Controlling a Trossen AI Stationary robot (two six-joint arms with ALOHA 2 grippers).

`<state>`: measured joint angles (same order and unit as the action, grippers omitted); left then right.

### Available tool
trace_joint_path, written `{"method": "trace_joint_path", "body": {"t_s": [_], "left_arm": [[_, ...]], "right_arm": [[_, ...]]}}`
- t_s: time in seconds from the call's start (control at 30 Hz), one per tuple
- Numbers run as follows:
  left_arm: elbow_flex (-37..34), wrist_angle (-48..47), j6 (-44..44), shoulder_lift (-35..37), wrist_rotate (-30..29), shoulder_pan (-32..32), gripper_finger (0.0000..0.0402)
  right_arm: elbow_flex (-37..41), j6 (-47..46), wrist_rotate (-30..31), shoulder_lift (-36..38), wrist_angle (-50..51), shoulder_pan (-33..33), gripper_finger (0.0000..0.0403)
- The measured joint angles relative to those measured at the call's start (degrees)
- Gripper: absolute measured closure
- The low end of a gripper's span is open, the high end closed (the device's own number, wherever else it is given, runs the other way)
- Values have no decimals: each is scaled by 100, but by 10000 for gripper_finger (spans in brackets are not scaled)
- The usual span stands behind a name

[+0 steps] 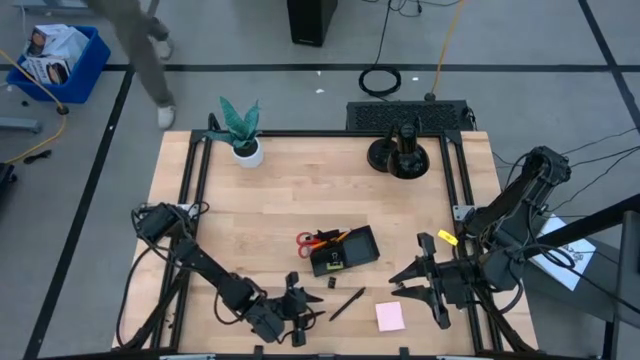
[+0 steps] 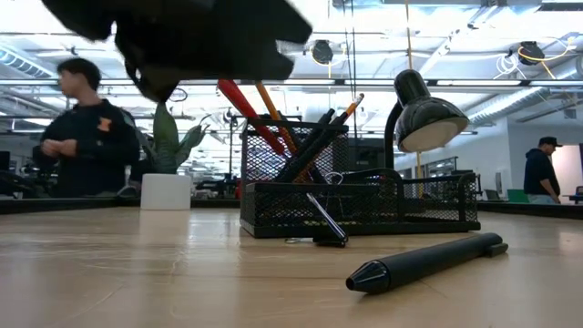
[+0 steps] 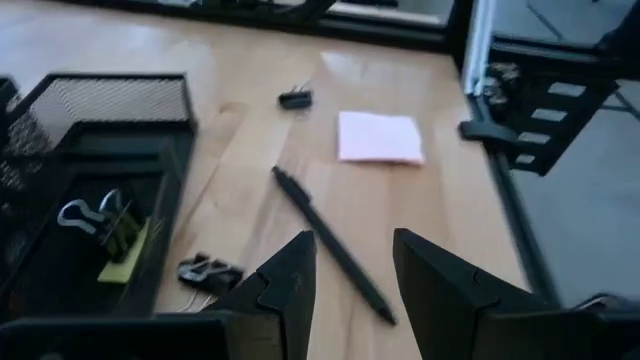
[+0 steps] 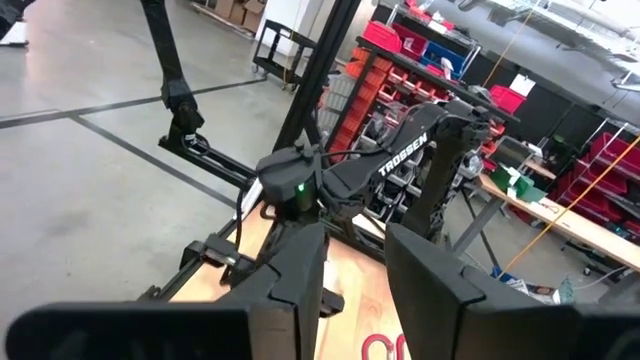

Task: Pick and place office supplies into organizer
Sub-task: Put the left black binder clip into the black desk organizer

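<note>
Mesh organizer part filled; pen, pad and clips remain out

On the pale wood tabletop, the black wire-mesh organizer already holds the red-handled scissors, pencils and clips; the square pink sticky-note pad, slim matte black pen and a tiny black clip lie beside it. The left hand hovers released and empty above the pen; the right hand waits aside, released

On the worktop, the organizer sits centre, scissors in it; a pen lies before it, the sticky-note pad to the pen's right.
</note>
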<state>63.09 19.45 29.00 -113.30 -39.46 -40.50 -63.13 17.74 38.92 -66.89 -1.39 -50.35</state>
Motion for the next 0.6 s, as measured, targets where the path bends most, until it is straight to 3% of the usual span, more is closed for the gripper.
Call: {"method": "trace_joint_path", "body": {"t_s": [0.17, 0.3, 0.6], "left_arm": [[310, 13, -315, -196, 20, 1, 261], [944, -269, -741, -656, 126, -56, 261], [2473, -3353, -839, -908, 17, -35, 261]], "right_arm": [[0, -98, -17, -2, 88, 0, 303], [0, -91, -17, -2, 89, 0, 303], [0, -59, -18, 0, 90, 0, 303]]}}
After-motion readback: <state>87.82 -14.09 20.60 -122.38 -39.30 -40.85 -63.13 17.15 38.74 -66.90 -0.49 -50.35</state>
